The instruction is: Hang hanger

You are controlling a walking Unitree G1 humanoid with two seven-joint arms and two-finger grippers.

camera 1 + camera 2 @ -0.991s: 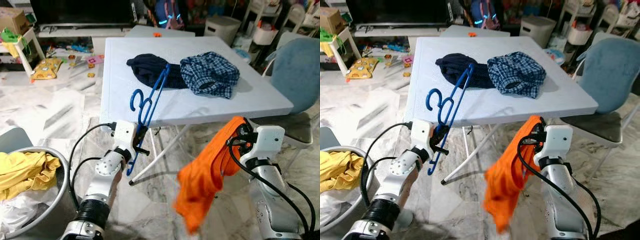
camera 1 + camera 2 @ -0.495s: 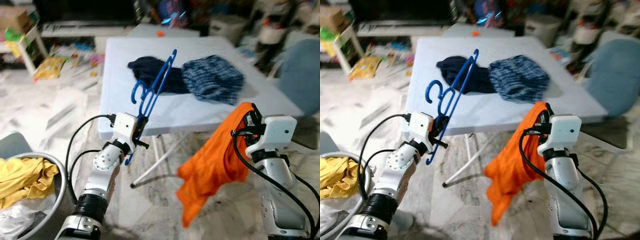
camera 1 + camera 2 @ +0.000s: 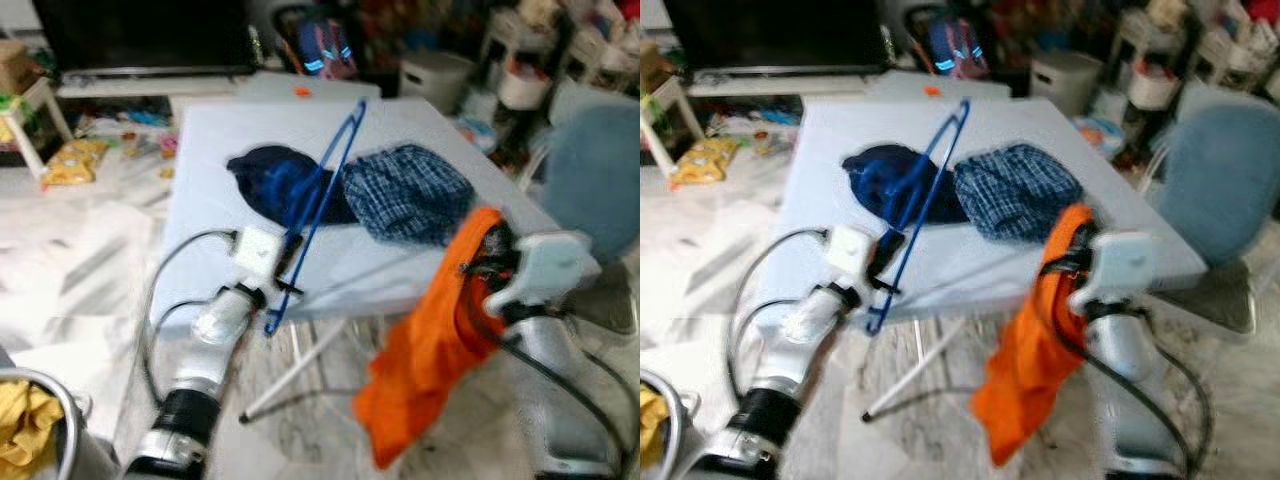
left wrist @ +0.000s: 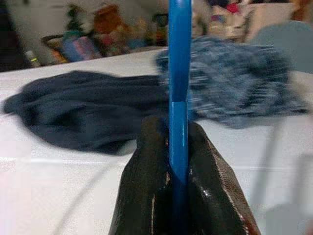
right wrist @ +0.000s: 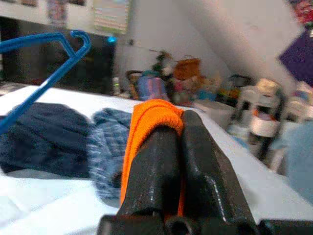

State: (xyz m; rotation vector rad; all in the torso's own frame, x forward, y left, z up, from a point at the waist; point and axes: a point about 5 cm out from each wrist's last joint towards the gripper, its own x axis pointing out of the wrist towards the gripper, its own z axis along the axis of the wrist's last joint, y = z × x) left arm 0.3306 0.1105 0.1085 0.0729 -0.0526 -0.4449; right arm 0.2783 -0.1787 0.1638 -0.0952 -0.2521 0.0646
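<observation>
while raised over the near edge of the white table [image 3: 200,215], left gripper [image 3: 285,275] clamped on the blue hanger [image 3: 318,205], forearm angled up from low on the robot's left, wrist near the table's front edge. black fingers [image 4: 203,188] pressed tight on either side of the hanger's blue bar, seen in the left wrist view. hanger held above the tabletop, long axis slanting up and away from the gripper toward the table's far side, upper end over the dark navy garment [image 3: 270,185] and just beside the blue checked garment [image 3: 408,192]; lower end poking down past the table edge. right gripper [image 3: 480,262] lifted at the table's right front corner, closed on the orange garment [image 3: 425,355], cloth draped over the fingers and hanging down toward the marble floor [image 3: 70,285]. both head views blurred. blue-grey chair [image 3: 590,170] at far right.
</observation>
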